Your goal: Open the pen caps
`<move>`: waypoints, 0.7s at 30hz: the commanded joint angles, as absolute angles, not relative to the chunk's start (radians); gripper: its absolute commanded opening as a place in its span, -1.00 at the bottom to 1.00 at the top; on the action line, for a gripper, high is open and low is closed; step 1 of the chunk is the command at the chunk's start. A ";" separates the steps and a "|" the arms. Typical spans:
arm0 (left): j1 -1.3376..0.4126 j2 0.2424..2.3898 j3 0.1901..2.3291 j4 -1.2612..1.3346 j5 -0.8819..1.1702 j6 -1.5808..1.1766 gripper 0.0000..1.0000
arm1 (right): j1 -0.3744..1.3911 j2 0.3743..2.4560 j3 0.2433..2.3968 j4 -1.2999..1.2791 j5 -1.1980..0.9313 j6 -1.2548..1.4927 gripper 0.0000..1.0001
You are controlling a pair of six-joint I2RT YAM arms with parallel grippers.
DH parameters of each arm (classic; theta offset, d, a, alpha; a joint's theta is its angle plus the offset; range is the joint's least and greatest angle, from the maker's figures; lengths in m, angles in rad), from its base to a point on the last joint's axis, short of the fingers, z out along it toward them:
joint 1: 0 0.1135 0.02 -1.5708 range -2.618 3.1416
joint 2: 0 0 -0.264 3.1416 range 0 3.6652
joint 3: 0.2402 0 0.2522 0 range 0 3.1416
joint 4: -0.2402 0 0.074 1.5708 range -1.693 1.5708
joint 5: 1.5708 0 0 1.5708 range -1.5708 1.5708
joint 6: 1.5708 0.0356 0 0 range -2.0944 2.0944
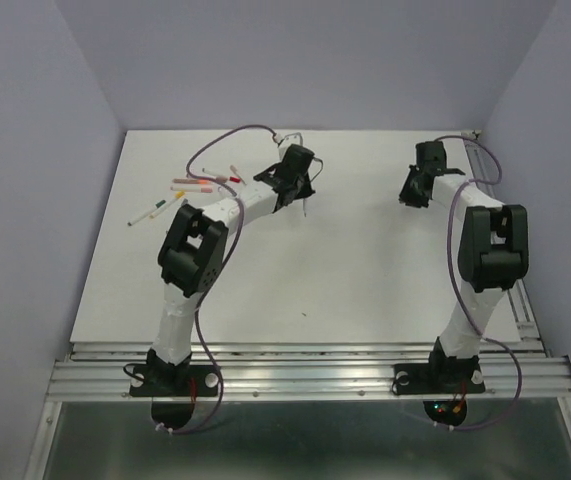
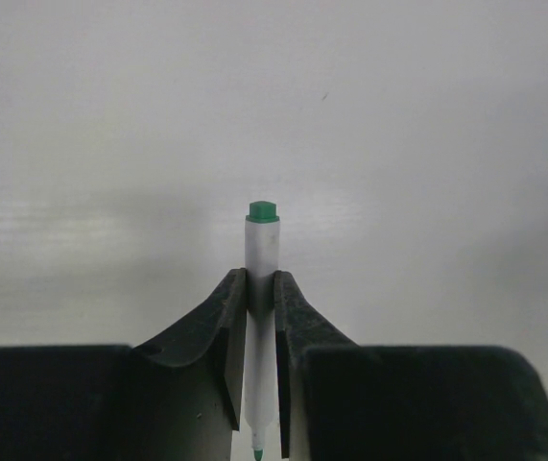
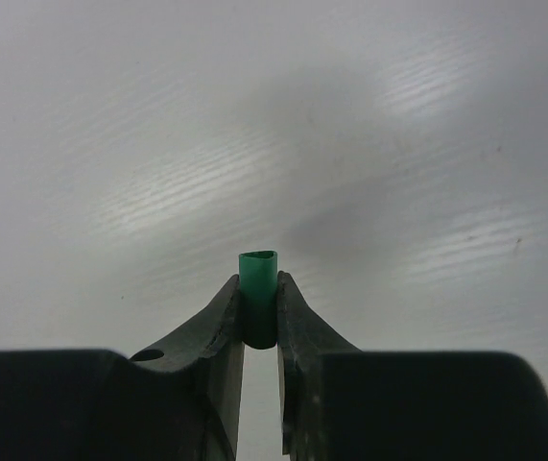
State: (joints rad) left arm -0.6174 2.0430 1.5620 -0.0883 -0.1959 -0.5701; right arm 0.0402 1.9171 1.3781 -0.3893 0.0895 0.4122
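The left gripper point(image 2: 260, 279) is clenching a white pen body point(image 2: 262, 240) across its barrel in the lower centre of the left wrist view, leaving the green end plug point(image 2: 263, 210) jutting upward past the fingers and the bare green nib point(image 2: 257, 451) peeking out at the bottom edge. That grip is probably serving to anchor the pen while the other arm is doing the pulling. The right gripper point(image 3: 259, 283) is pinching the green cap point(image 3: 258, 269) by its sides in the lower centre of its own view, with the cap's hollow mouth showing at its upper end, so this cap is already off and sitting between those fingers, not on the pen. The wrist views are giving what the overhead view cannot: from above, both claws are reading as dark lumps in the upper half of the frame, well apart from each other, and neither pen nor cap is standing out. The overhead view in turn is showing what the wrists are missing: the other pens point(image 1: 197, 186) are lying scattered in the upper left of the white table point(image 1: 365, 280), just left of the left arm, with flecks of red, orange and green on them too small to judge as seated caps.
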 commanded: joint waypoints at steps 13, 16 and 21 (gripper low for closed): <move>-0.575 2.503 2.318 -0.302 -0.244 -0.525 -1.00 | -0.034 2.123 1.681 -0.486 0.138 0.278 -0.81; -0.568 2.514 2.318 -0.322 -0.249 -0.515 -1.00 | -0.034 2.135 1.678 -0.499 0.133 0.272 -0.73; -0.568 2.534 2.313 -0.385 -0.259 -0.509 -0.94 | -0.034 2.137 1.646 -0.503 0.112 0.241 -0.64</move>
